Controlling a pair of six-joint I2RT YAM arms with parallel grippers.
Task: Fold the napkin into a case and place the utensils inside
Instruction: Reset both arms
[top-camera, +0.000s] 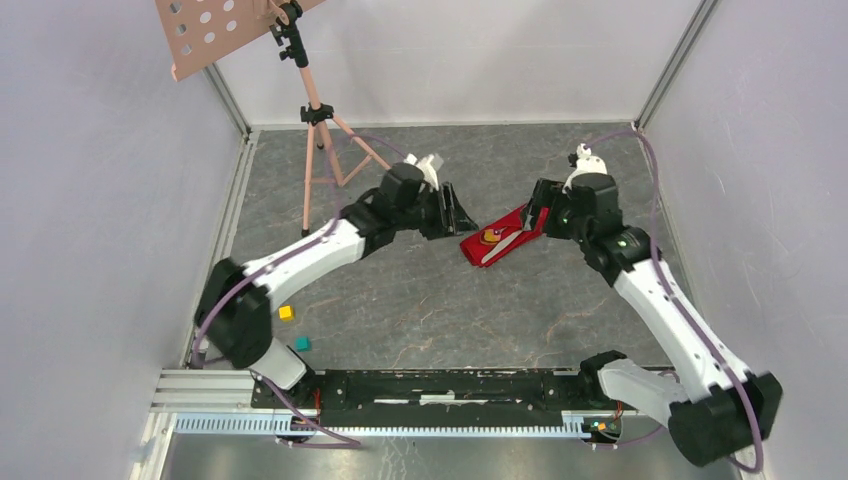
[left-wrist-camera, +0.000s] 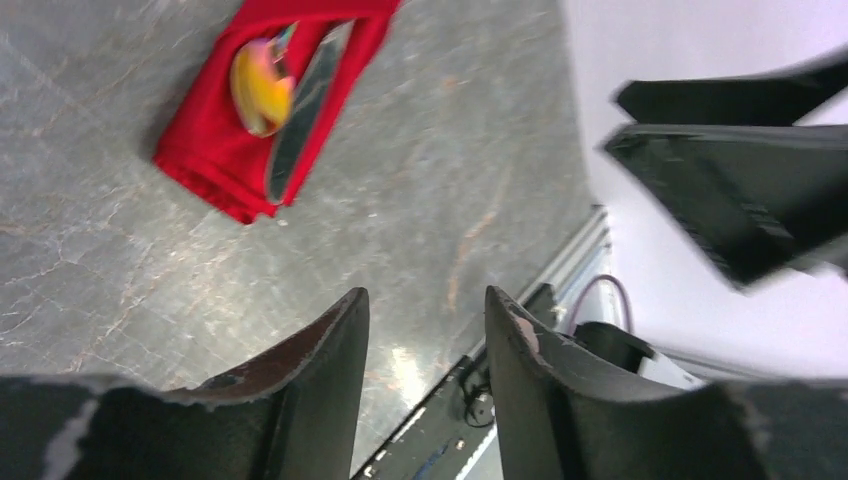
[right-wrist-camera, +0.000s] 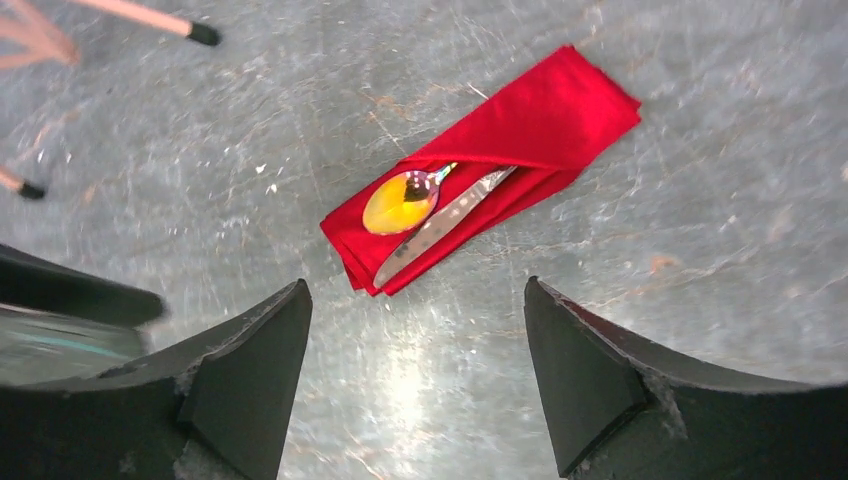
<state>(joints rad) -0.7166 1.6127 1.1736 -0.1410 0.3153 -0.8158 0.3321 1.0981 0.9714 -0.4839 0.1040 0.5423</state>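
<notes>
The red napkin (top-camera: 520, 222) lies folded as a narrow case (right-wrist-camera: 545, 120) in the middle of the table. The utensils stick out of its near-left end: a gold-bowled spoon (right-wrist-camera: 400, 202) and a silver knife (right-wrist-camera: 440, 225) beside it. In the left wrist view the napkin (left-wrist-camera: 215, 160), spoon (left-wrist-camera: 258, 85) and knife (left-wrist-camera: 305, 110) appear at upper left. My left gripper (left-wrist-camera: 425, 295) is open and empty, just left of the case (top-camera: 465, 215). My right gripper (right-wrist-camera: 415, 285) is open wide, empty, above the case's far right end (top-camera: 532, 215).
A pink tripod stand (top-camera: 318, 130) with a perforated board (top-camera: 215, 30) stands at the back left. A yellow block (top-camera: 286, 313) and a teal block (top-camera: 302, 343) lie near the left arm's base. A metal rail (top-camera: 400, 385) runs along the near edge. Walls close in both sides.
</notes>
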